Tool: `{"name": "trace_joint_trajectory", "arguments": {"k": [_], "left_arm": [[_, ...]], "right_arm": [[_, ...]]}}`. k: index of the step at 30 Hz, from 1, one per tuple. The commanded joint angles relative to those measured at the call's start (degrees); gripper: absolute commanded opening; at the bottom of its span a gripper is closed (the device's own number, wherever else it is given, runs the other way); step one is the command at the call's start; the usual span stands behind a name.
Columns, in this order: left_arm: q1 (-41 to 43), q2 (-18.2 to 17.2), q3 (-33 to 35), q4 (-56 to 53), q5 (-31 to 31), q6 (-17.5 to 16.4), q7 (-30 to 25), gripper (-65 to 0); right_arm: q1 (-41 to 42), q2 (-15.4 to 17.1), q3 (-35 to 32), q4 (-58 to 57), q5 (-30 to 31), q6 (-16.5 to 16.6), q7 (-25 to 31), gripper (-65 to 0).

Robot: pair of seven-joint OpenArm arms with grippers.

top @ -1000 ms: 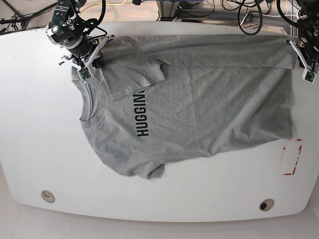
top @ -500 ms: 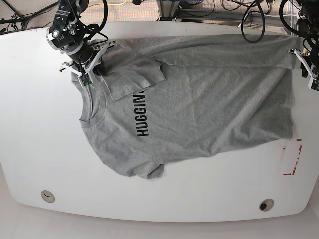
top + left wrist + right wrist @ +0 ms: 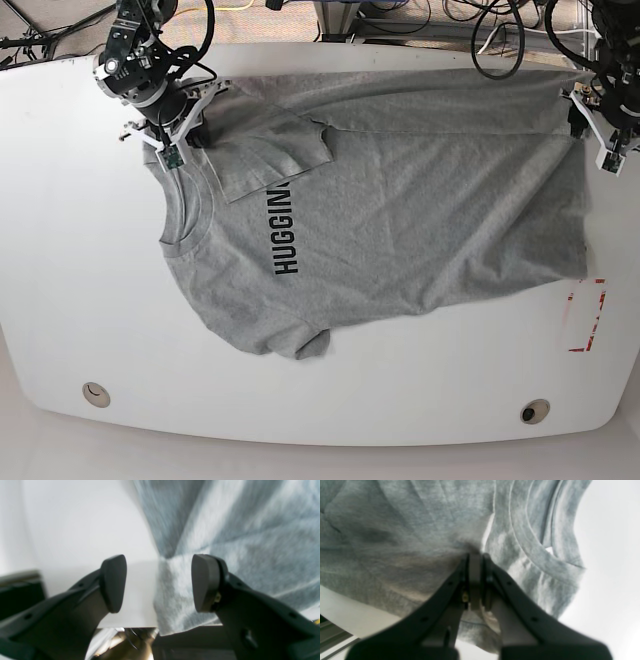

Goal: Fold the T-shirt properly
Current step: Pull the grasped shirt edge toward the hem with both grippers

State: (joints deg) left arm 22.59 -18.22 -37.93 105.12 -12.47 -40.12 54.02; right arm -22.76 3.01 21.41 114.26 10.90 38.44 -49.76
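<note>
T-shirt [image 3: 400, 200] lies flat across the white bench [image 3: 80, 300], far edge folded inward. At upper right, left claw [image 3: 158, 582] has spread and released the hem corner; that fold appears placed. Right claw [image 3: 475, 562], upper left, remains pinching the shoulder cloth. Cables crowd the floor beyond.

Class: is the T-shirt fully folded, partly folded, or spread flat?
Partly folded. One sleeve and side of the T-shirt lie turned over the chest, hiding the lettering's end; the rest lies spread.

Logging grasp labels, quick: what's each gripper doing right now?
Left gripper: open, T-shirt corner between the pads, not pinched.
Right gripper: closed on the T-shirt near the collar.
</note>
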Motion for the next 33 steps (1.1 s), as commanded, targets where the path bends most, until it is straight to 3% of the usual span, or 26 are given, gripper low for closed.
{"name": "trace_joint_trajectory", "arguments": {"k": [1,9,18,28,33], "left_arm": [[-0.48,-0.99,-0.09,-1.34,-0.06,0.12,-0.52,-26.7],[-2.06,-0.99,-0.35,-3.27,0.12,0.12,-0.52,-27.5],[-2.50,-1.17,0.26,-7.32,0.12,0.12,-0.61,-55.7],[-2.59,-1.34,1.67,-7.85,-0.06,0.12,-0.61,-55.6],[-2.59,-1.34,1.67,-7.85,0.12,0.12,-0.61,-65.0]], "right_arm": [[0.21,0.29,0.17,0.86,1.02,0.29,1.10,-65.0],[0.04,0.29,0.17,0.86,1.02,0.29,1.10,-65.0],[0.04,0.29,0.17,0.86,1.02,0.29,1.10,-65.0],[0.04,0.29,0.17,0.86,1.02,0.29,1.10,-65.0],[0.04,0.20,0.17,0.86,1.02,0.29,1.10,-65.0]]}}
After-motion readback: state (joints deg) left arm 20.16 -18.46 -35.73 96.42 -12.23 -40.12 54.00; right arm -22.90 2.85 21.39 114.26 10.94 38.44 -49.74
